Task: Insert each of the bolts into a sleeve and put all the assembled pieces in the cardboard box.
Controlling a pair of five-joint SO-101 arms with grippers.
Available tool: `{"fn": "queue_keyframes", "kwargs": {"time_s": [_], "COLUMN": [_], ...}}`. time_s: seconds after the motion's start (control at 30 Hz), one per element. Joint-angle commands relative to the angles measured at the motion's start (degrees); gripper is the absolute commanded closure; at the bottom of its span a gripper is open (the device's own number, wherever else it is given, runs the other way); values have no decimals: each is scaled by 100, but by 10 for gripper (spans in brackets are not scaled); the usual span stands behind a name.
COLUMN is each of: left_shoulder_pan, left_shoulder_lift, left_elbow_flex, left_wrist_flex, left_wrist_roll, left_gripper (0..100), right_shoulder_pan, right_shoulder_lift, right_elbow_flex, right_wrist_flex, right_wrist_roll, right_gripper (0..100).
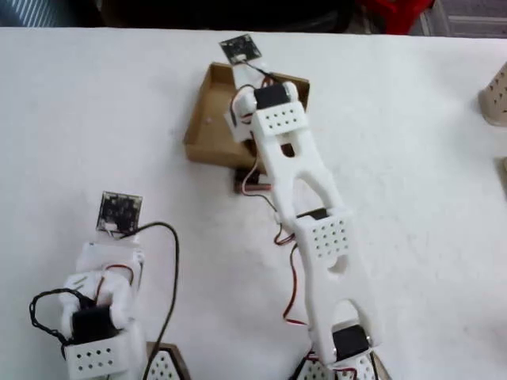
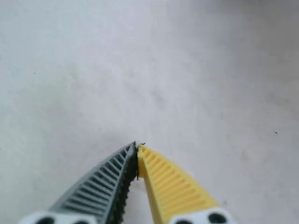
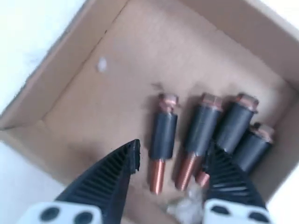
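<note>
Here's the shallow brown cardboard box (image 1: 202, 119), matte walls and flat floor, sitting on the white table (image 1: 396, 158), and the right arm is stretched out right over it. The right gripper (image 3: 174, 154) hangs above the box floor with its black ribbed fingers (image 3: 112, 172) spread apart and nothing between them. Down in the box lie four copper-coloured bolts (image 3: 158, 175), each pushed through a smooth black cylindrical sleeve (image 3: 163, 135), with flanged heads showing at one end and bare shanks at the other. Three are bunched together against one box wall; the fourth lies just beside them, nearer the middle of the box. The left gripper (image 2: 137, 151) is well apart from the box, over bare table, its ridged grey finger (image 2: 103, 186) and yellow finger (image 2: 173, 186) meeting at the tips on nothing.
</note>
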Motion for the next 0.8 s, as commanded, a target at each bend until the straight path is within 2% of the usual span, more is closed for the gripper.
{"fn": "queue_keyframes", "kwargs": {"time_s": [0.0, 0.07, 0.17, 0.27, 0.33, 0.53, 0.77], "left_shoulder_pan": [-57, -57, -57, -57, -57, -57, -57], "left_shoulder_lift": [-48, -48, -48, -48, -48, -48, -48], "left_elbow_flex": [0, 0, 0, 0, 0, 0, 0], "left_wrist_flex": [9, 9, 9, 9, 9, 9, 9], "left_wrist_roll": [-62, -62, -62, -62, -62, -62, -62], "left_gripper": [976, 976, 976, 976, 976, 976, 976], "right_shoulder_pan": [-57, -75, -251, -374, -400, -655, -813], "right_shoulder_lift": [-884, -1077, -1305, -1552, -1771, -2484, -2826], "right_elbow_flex": [-237, -237, -237, -167, 53, 1705, 3376], "right_wrist_flex": [602, 1086, 1842, 2202, 2193, 2176, 1200], "right_wrist_roll": [88, 88, 88, 88, 88, 141, 1204], "right_gripper": [810, 861, 990, 954, 981, 981, 981]}}
